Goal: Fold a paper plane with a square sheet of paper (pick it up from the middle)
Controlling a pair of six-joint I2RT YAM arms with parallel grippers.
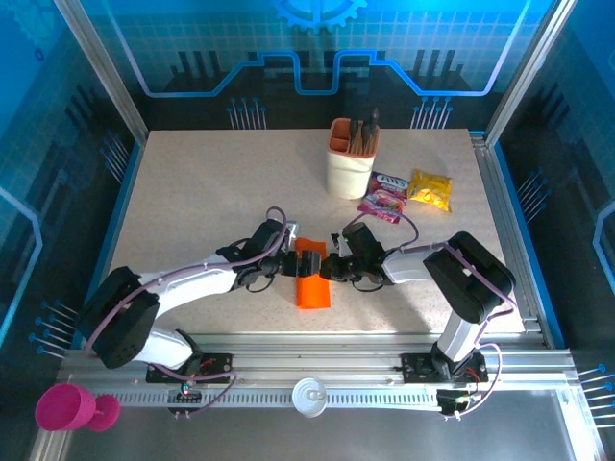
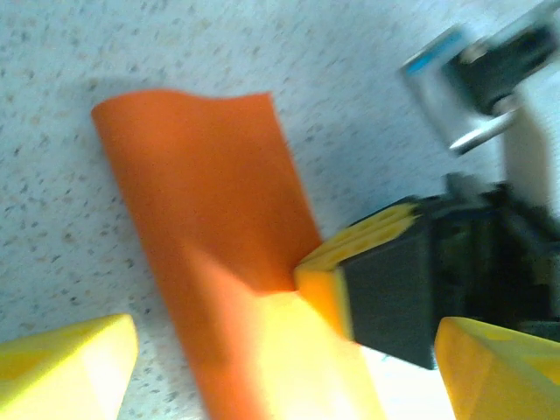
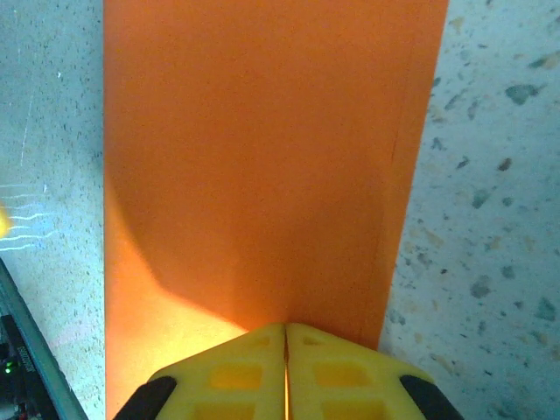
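The square sheet of paper (image 1: 313, 291) is bright orange and lies folded into a narrow rectangle near the table's front middle. In the left wrist view the sheet (image 2: 210, 192) runs diagonally between my left gripper's (image 2: 284, 372) two wide-apart yellow fingers, which touch nothing. My left gripper (image 1: 301, 257) hovers over the sheet's far end. My right gripper (image 1: 332, 268) comes in from the right, and its yellow tips (image 2: 328, 276) meet the sheet's long edge. In the right wrist view my right gripper (image 3: 286, 328) is shut on the sheet (image 3: 262, 157), with an orange sliver in the seam.
A beige-and-orange pen cup (image 1: 349, 158) stands at the back. Pink (image 1: 384, 202) and yellow (image 1: 430, 188) snack packets lie to its right. The aluminium rail (image 1: 317, 370) runs along the near edge, with a pink cup (image 1: 65, 408) at its left end.
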